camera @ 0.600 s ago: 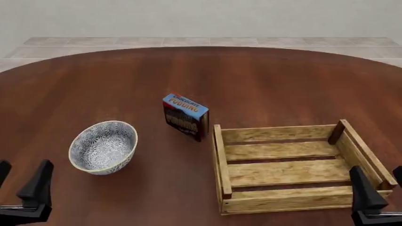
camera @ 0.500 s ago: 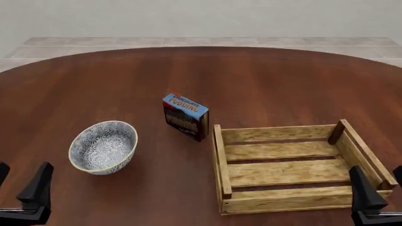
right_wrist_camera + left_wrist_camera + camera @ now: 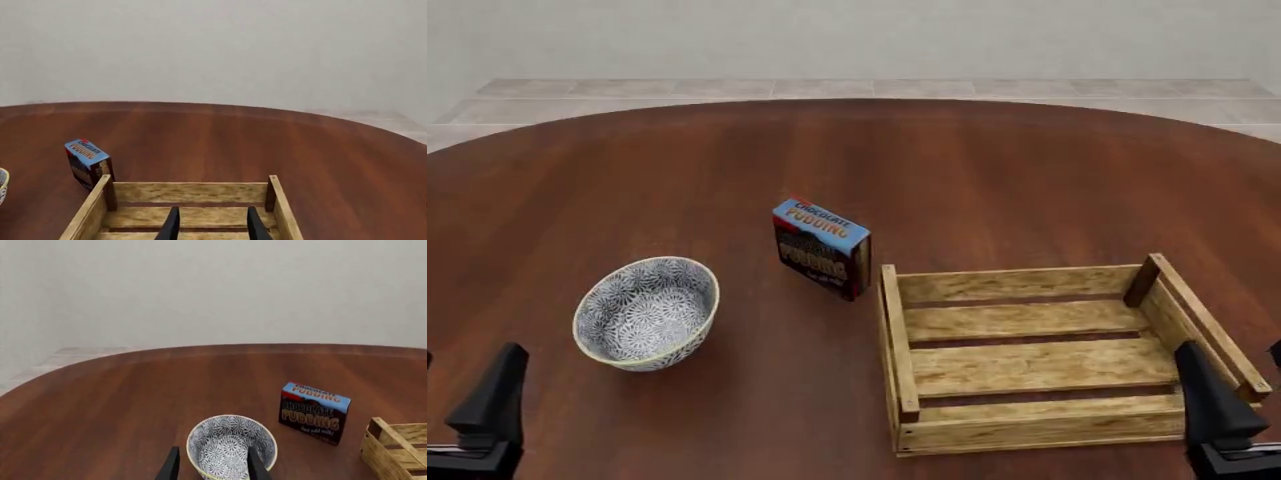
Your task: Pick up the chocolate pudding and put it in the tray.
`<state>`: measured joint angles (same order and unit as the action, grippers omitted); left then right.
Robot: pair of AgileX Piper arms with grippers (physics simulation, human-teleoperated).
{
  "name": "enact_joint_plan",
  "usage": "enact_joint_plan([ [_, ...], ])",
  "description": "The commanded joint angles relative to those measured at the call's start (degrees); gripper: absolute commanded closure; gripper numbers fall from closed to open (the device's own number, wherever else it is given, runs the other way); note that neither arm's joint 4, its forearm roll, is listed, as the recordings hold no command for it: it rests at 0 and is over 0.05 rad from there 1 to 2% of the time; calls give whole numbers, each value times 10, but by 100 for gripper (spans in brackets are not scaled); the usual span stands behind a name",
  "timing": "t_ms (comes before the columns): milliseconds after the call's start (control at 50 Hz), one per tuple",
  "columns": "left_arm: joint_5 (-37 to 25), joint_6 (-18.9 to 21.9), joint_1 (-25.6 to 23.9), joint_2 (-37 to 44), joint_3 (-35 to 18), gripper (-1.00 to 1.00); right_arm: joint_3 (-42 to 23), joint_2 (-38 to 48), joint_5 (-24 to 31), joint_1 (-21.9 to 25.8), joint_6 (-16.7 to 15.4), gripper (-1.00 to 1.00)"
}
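Observation:
The chocolate pudding (image 3: 821, 248) is a small carton with a light-blue top and dark front. It stands upright on the table, just beyond the far-left corner of the tray (image 3: 1014, 284), a shallow wooden slat crate. The carton also shows in the left wrist view (image 3: 313, 412) and the right wrist view (image 3: 88, 162). My left gripper (image 3: 461, 405) hangs open at the near left, well short of the carton. Open too is my right gripper (image 3: 1245, 400), at the near right by the tray's near-right corner. Neither holds anything.
A round blue-and-white patterned bowl (image 3: 647, 312) sits left of the carton, directly ahead of the left gripper (image 3: 213, 470). The right gripper (image 3: 212, 227) looks over the tray's slats (image 3: 190, 192). The brown table (image 3: 961, 170) curves away at the back.
Both grippers have drawn slightly apart in the front view. The carton, bowl and tray have not moved.

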<state>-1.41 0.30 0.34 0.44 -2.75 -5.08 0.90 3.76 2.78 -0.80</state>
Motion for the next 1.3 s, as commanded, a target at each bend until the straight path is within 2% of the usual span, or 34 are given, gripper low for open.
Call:
enact_joint_plan([
  [20,-13,-2,2,-3,-16,-100,-47,28,11,5,-12,-100],
  [400,-28,-5,2,-4,-34,-100,-126,176,-47,47,-46,-100],
  [580,-28,-8,0,-4,-36,-100,-193,268,-54,80,-66,-100],
  [700,-27,-9,0,-4,-35,-100,-231,320,-51,102,-67,-100],
  [740,-26,-11,2,-4,-35,-100,-255,343,-48,116,-82,-100],
  [780,-25,-12,2,-4,-35,-100,-261,349,-46,123,-84,-100],
  [800,-25,-12,2,-4,-35,-100,-274,364,-46,130,-100,-100],
  [840,-25,-13,2,-4,-35,-100,-281,368,-44,133,-87,-100],
  [920,-22,-14,2,-4,-32,-100,-312,400,-35,147,-105,-100],
  [1000,-21,-13,1,-4,-29,-100,-342,429,-28,161,-105,-100],
  [1040,-19,-14,1,-4,-28,-100,-360,448,-23,166,-111,-100],
  [1080,-18,-15,1,-4,-27,-100,-382,467,-10,172,-104,-100],
  [1180,-19,-16,1,-4,-29,-100,-422,502,13,191,-130,-100],
  [1220,-21,-15,1,-4,-30,-100,-439,511,26,196,-122,-100],
  [1260,-22,-16,0,-4,-32,-100,-447,514,29,199,-132,-100],
  [1300,-23,-15,-1,-4,-34,-100,-464,523,42,204,-128,-100],
])
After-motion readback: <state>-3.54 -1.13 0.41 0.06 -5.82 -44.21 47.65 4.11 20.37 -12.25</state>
